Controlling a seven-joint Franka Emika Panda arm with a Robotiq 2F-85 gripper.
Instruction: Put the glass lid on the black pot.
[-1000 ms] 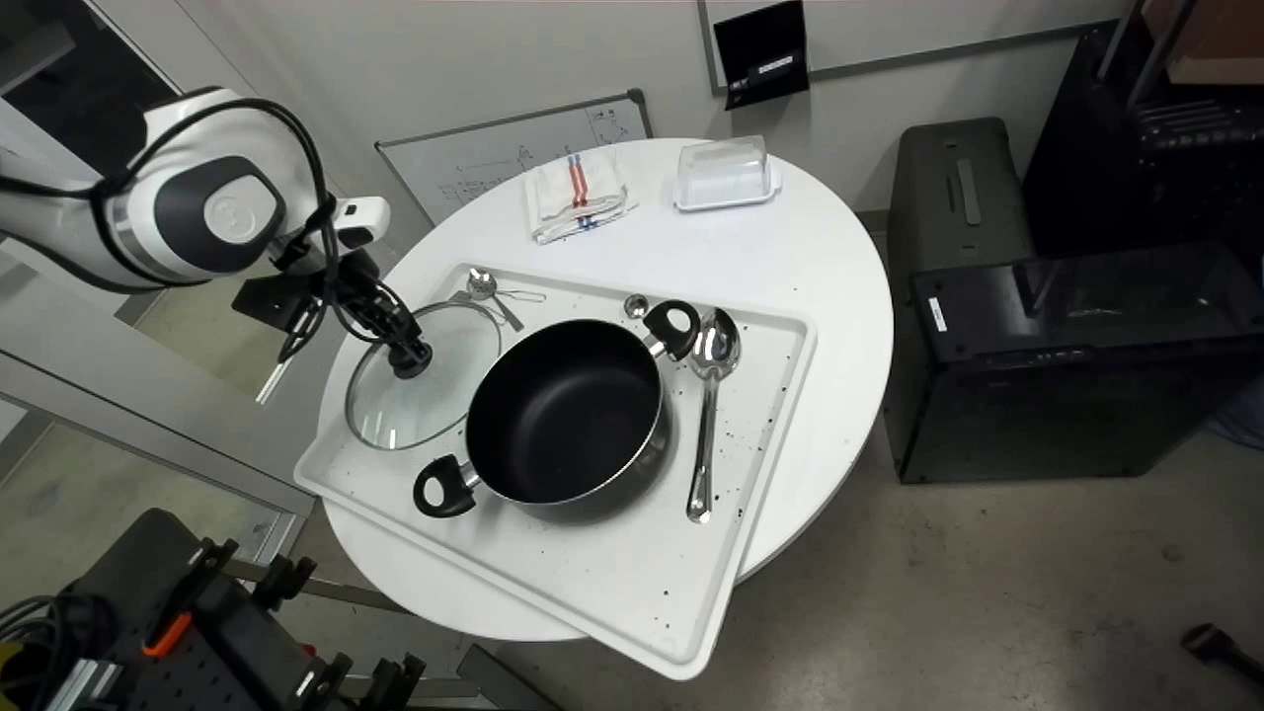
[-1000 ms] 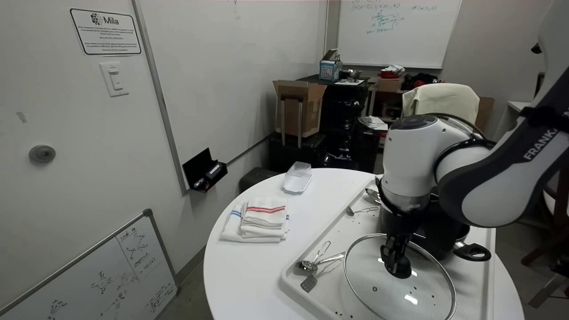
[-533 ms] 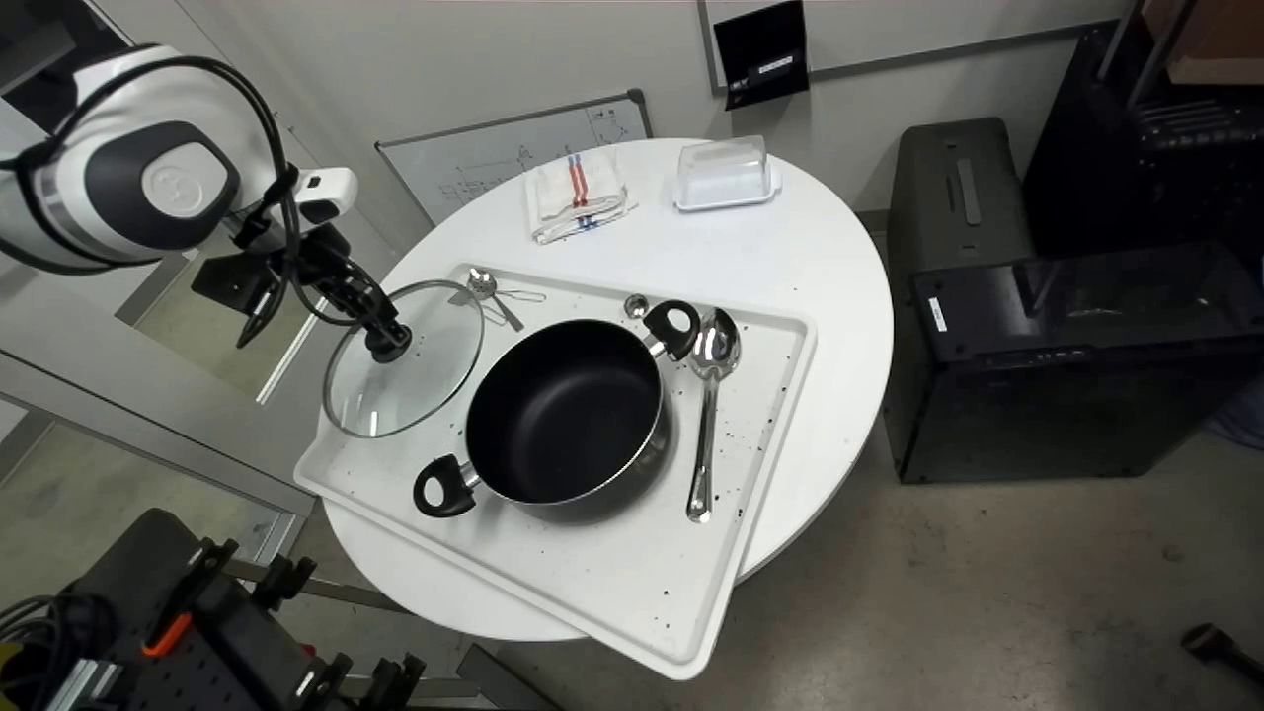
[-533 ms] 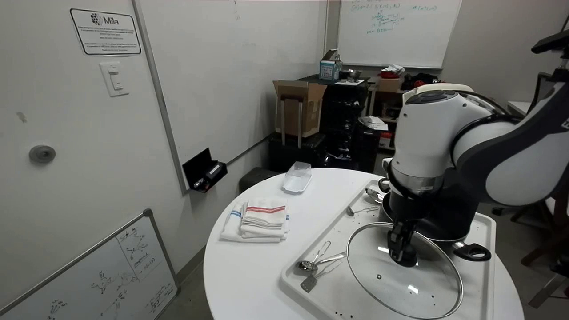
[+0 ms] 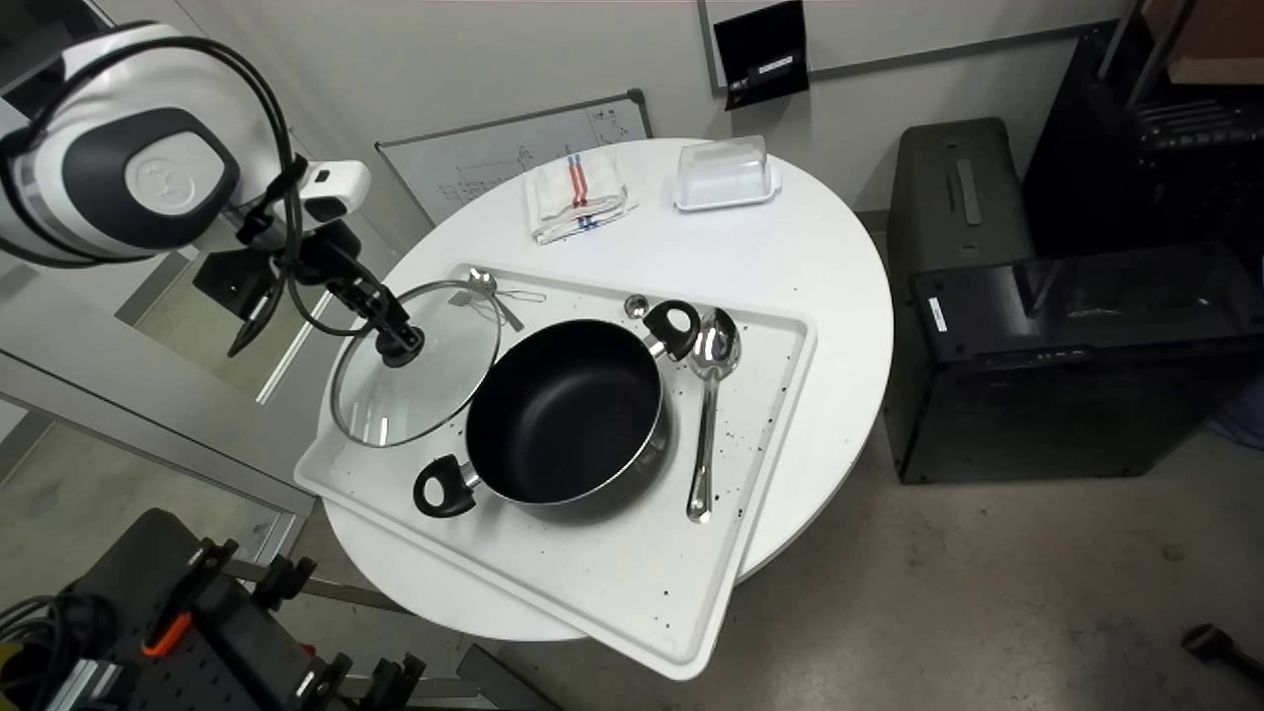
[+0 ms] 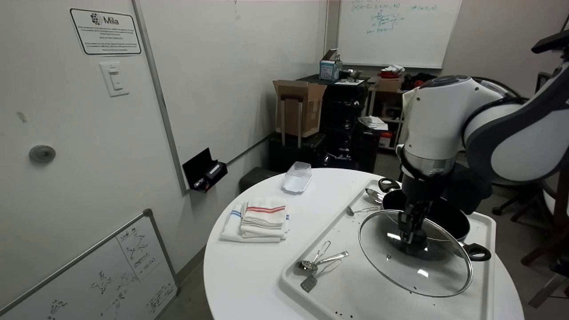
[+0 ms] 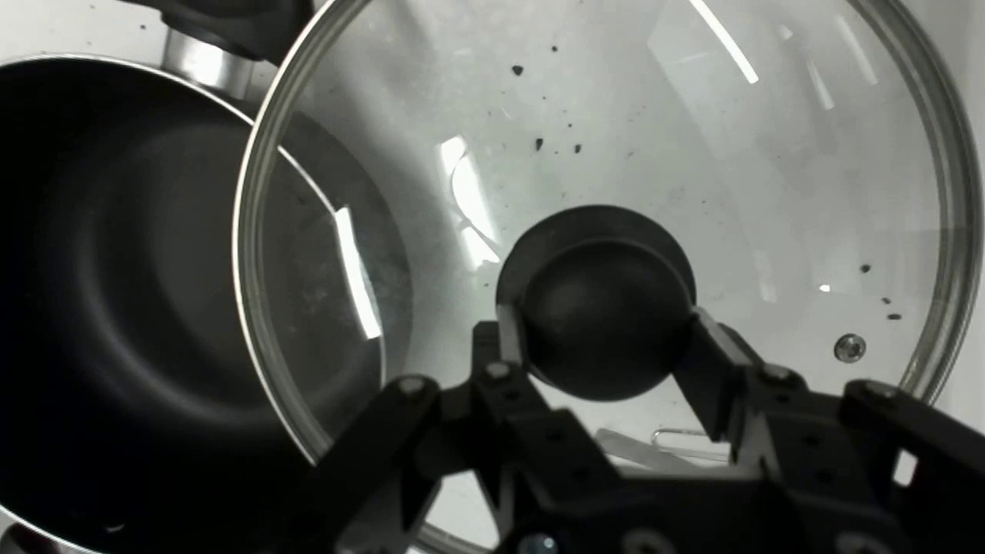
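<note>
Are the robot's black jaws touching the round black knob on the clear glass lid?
Touching. The wrist view shows the jaws against both sides of the knob.

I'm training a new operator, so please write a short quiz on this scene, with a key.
1. Multiple choice: which part of the round clear glass lid does the black two-fingered gripper hold? A) its metal rim; B) its dark round knob; C) no part.
2. True or false, of the wide round black pot: the lid covers it completely.
3. Fill in: the large shiny metal spoon lies on the rimmed white ___.
Key: 1 B; 2 false, much of the pot's opening shows; 3 tray.
</note>
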